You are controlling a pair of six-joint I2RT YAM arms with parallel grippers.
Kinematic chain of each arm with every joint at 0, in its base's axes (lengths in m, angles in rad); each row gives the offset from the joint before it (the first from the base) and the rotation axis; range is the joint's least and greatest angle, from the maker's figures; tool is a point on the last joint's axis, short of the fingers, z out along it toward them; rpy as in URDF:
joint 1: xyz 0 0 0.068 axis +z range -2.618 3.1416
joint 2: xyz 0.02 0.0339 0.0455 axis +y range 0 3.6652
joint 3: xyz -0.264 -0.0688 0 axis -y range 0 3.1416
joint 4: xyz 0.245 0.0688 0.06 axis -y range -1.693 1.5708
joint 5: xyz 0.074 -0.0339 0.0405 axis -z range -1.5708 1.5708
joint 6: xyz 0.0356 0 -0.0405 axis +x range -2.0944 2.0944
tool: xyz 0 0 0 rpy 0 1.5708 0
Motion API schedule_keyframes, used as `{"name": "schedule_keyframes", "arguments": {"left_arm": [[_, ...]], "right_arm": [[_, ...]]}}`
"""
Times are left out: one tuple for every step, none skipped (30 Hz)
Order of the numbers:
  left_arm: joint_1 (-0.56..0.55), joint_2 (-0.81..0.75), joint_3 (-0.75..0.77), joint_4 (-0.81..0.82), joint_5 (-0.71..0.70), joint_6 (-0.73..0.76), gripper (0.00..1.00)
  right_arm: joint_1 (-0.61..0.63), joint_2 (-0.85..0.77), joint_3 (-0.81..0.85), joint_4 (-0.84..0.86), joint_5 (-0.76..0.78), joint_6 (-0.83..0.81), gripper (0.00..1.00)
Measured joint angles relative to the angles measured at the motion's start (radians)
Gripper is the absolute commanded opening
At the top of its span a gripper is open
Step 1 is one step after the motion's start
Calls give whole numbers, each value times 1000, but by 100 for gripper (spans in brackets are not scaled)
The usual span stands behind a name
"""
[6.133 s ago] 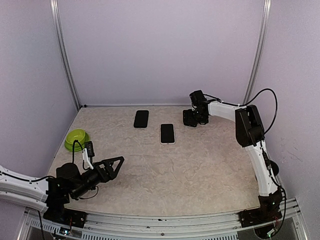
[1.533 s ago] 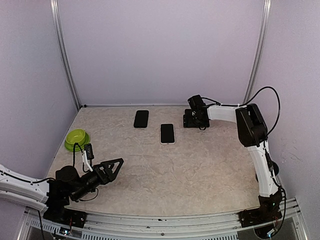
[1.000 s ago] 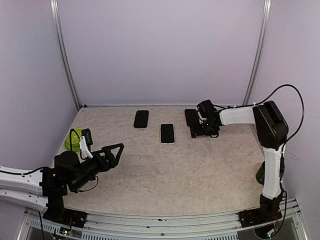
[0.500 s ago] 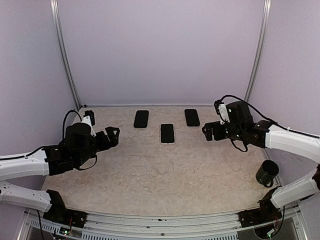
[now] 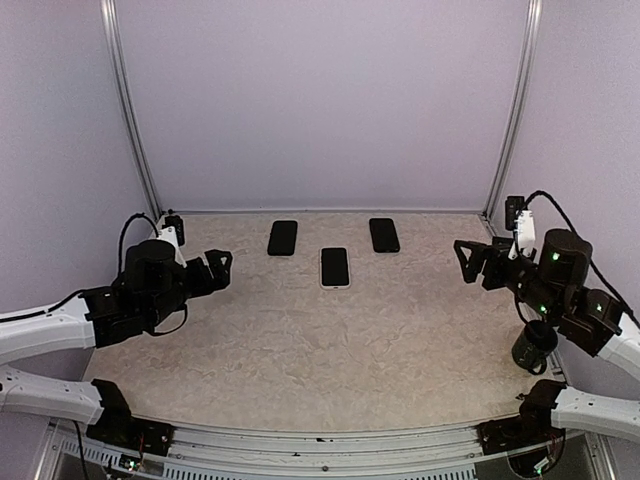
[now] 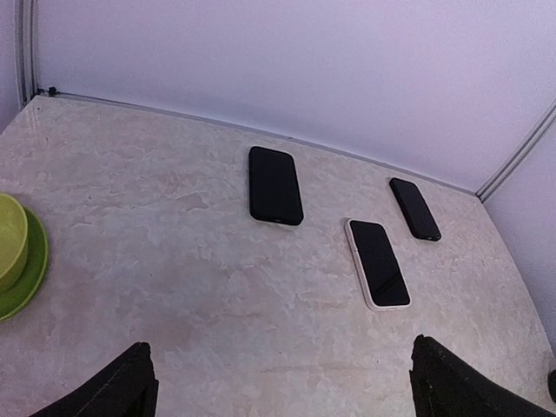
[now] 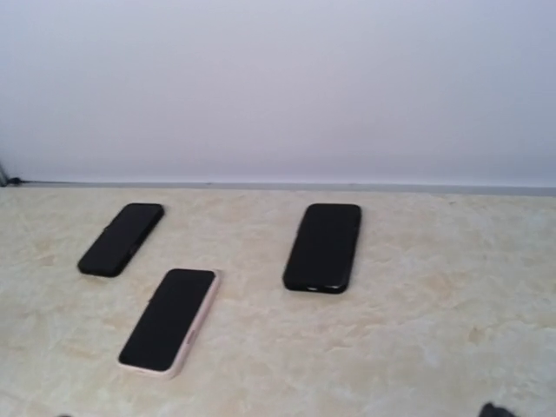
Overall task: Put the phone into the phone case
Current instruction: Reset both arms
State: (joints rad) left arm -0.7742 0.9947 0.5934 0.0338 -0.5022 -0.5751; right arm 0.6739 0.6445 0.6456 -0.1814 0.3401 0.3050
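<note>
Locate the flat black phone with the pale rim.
In the top view, the pale-rimmed black phone lies between the left black slab and the right black slab, slightly nearer the camera.

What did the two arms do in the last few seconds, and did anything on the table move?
The right gripper drew back from the right phone, leaving it lying flat, and swung out to the right. The left gripper rose over the bowl. Both stand open, empty. The middle phone and left phone stayed put.
</note>
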Motion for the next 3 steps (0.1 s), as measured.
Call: {"name": "schedule_keyframes", "arguments": {"left_arm": [[0, -3, 0, 0, 0, 0, 99], [0, -7, 0, 0, 0, 1, 99], [1, -9, 0, 0, -1, 1, 99]], "right_arm": [[0, 2, -1, 0, 8, 1, 100], [0, 6, -2, -1, 15, 3, 100], [0, 12, -2, -2, 22, 3, 100]]}}
